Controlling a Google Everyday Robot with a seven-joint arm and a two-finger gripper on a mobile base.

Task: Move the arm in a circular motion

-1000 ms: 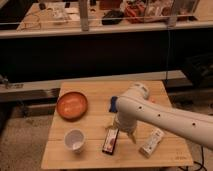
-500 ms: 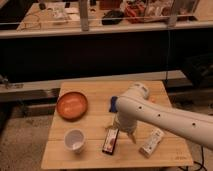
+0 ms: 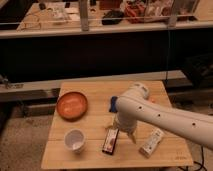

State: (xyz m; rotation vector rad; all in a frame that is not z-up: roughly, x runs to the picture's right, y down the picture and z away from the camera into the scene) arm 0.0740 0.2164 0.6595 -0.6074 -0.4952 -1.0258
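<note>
Nearest the camera, the arm [image 3: 165, 116] reaches in from the lower right and crosses the right half of the wooden table [image 3: 95, 156]. It is thick, white and tubular, with small dark dots along its length, and it bends at a rounded elbow above the table's middle right. From that elbow it drops to the gripper [image 3: 125, 131], which hangs over the table top near the front centre. The gripper is open and grasps nothing; whether it touches the wood, I cannot tell.

Just left of the gripper lies a flat dark packet [image 3: 110, 141] with a red patch, set lengthwise toward the front edge. To the right, partly under the arm, a pale wrapped bar [image 3: 151, 142] lies at a slant near the front right corner. A white cup [image 3: 74, 140] stands upright at the front left, well apart from the gripper.

Farther back on the left sits an orange bowl [image 3: 72, 105]. A small blue thing [image 3: 113, 103] shows beside the elbow, mostly hidden by it.

Behind the table runs a dark low wall, and beyond it a long counter [image 3: 105, 20] crowded with things too small to identify.
</note>
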